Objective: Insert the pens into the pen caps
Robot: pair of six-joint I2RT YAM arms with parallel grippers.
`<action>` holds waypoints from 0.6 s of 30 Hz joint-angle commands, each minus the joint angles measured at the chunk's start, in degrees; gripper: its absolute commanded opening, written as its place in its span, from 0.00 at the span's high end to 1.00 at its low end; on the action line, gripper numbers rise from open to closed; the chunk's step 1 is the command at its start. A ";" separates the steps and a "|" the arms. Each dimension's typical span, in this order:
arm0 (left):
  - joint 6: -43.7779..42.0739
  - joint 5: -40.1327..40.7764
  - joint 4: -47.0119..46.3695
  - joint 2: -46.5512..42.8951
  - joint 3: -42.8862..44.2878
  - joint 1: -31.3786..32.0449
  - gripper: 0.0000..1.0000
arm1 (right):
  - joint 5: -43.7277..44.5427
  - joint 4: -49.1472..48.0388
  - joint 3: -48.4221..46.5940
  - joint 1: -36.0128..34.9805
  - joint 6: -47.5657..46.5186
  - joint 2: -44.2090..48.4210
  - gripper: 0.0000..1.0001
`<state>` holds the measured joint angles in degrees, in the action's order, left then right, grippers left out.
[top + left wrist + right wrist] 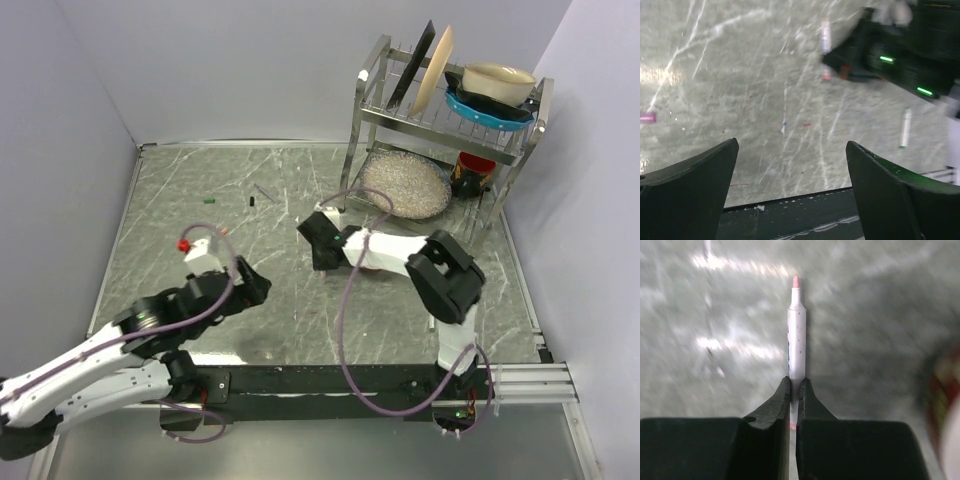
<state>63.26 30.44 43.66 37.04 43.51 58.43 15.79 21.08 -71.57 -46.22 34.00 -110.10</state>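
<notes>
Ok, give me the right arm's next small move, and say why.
Probably lift the pen a little: the right gripper is shut on its white barrel, pink tip bare, and the left gripper is open and empty, with what looks like a pinkish cap nearby.

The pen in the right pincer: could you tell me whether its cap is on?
No, the pen held in the right pincer shows a bare pink tip in the right wrist view.

Open tabletop (180,180) stretched across the upper left of the top view, dotted only by a green cap (210,201), a black cap (252,201) and a thin pen (265,192). The dish rack (440,110) blocked the upper right; the right arm (400,255) barred the centre, the left arm (150,330) the lower left.
</notes>
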 commanded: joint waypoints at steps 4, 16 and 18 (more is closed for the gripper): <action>4.24 -5.99 -7.70 12.08 0.70 -4.28 0.09 | -1.81 -7.98 12.84 -0.80 1.69 18.24 1.00; -4.90 -26.13 -29.25 18.49 -0.62 -11.33 0.18 | -11.92 -26.17 35.08 -7.48 3.35 48.29 0.99; -5.60 -27.00 -29.51 20.17 0.26 -11.33 0.17 | -13.06 -27.93 36.23 -7.75 4.06 50.15 0.97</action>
<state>61.04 8.27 19.44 54.19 41.54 47.33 6.85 1.72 -37.74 -53.21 36.40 -64.69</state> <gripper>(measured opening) 0.822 0.045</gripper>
